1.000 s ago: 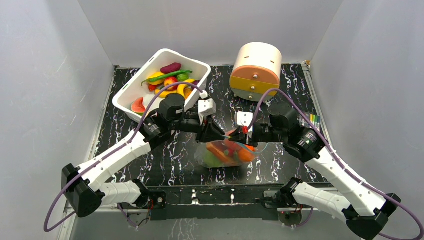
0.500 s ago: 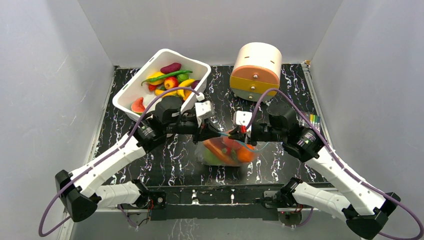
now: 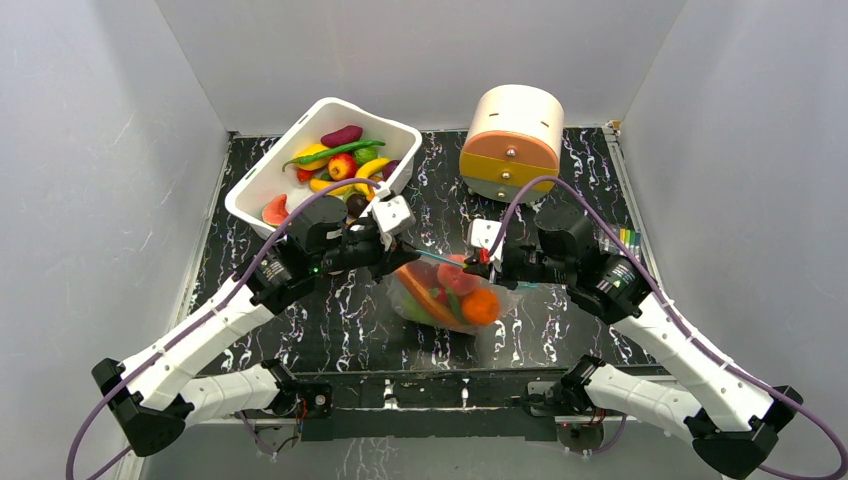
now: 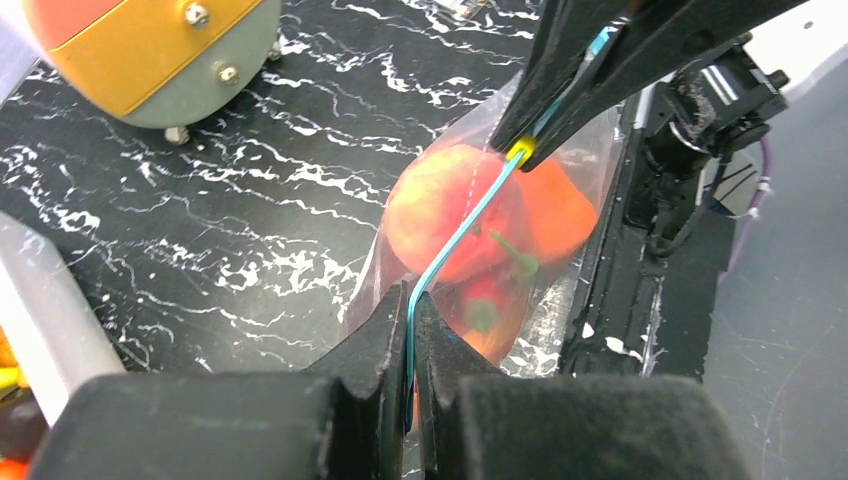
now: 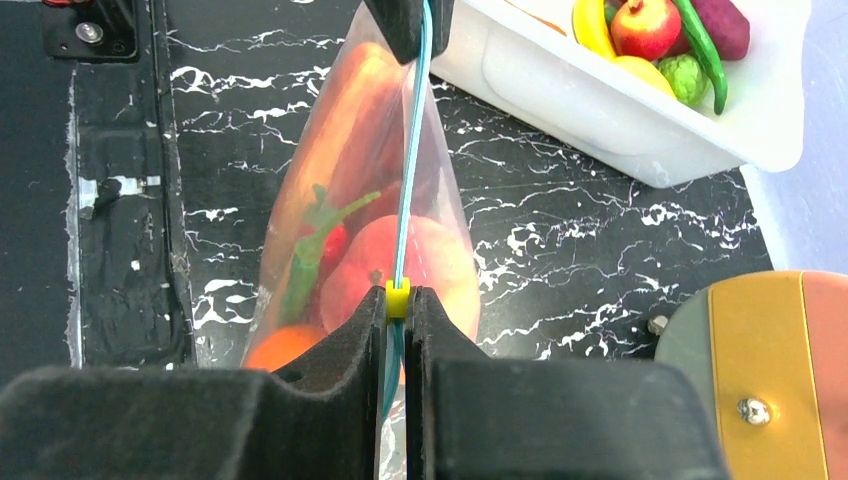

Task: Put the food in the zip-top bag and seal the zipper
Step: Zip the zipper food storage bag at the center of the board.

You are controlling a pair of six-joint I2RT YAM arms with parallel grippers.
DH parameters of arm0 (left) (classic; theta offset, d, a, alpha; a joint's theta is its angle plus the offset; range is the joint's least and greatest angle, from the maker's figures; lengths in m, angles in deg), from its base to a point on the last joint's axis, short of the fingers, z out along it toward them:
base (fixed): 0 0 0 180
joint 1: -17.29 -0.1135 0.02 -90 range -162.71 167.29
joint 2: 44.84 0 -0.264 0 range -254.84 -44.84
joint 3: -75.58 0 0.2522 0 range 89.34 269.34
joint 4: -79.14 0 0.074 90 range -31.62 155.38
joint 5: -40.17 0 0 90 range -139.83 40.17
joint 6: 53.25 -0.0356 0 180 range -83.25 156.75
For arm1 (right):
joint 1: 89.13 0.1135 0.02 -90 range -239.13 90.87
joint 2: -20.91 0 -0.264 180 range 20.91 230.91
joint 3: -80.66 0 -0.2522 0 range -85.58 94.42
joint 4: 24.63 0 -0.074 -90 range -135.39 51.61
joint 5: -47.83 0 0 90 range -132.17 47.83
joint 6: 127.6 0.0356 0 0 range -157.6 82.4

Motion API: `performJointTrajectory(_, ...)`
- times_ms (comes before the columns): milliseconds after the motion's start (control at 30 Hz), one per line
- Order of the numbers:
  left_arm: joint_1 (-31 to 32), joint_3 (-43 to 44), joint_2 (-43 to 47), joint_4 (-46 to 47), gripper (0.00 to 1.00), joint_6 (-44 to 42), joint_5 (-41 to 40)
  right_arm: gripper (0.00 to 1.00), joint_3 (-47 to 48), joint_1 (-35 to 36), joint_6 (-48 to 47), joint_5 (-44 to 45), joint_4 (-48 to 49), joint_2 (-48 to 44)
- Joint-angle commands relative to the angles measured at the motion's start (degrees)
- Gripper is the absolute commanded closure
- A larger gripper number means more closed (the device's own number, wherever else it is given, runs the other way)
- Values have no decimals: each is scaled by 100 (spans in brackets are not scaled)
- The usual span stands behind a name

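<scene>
Zipper [image 4: 460, 228] pinched between left fingers [image 4: 370, 360] and right fingers [image 5: 350, 345].

Left gripper [image 4: 410, 305] is pinched tight on the teal zipper [image 4: 462, 232], which runs taut up to the right gripper [image 4: 518, 138], clamped right at a little yellow tab [image 4: 520, 153]. Under it, the clear bag [image 4: 378, 275] shows a peach [image 4: 440, 205] and an orange [image 4: 560, 215], over the black marbled table [image 4: 250, 190].
</scene>
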Motion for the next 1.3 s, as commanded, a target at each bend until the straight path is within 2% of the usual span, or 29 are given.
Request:
performJointTrajectory(0, -104, 321, 324, -142, 100, -176, -1181, 100, 273, -54, -8, 470, -575, -237)
performJointTrajectory(300, -104, 273, 387, -192, 100, -171, -1845, 100, 397, -52, 71, 709, -899, -394)
performJointTrajectory(500, -104, 219, 490, -129, 100, -174, -2316, 100, 619, -50, 37, 1057, -1451, -508)
performJointTrajectory(1033, -113, 226, 579, -251, 100, -47, -2789, 100, 1192, -50, -218, 2206, -2925, -736)
performJointTrajectory(1267, -113, 203, 626, -290, 100, -10, -2897, 100, 1581, -52, -225, 2515, -3172, -765)
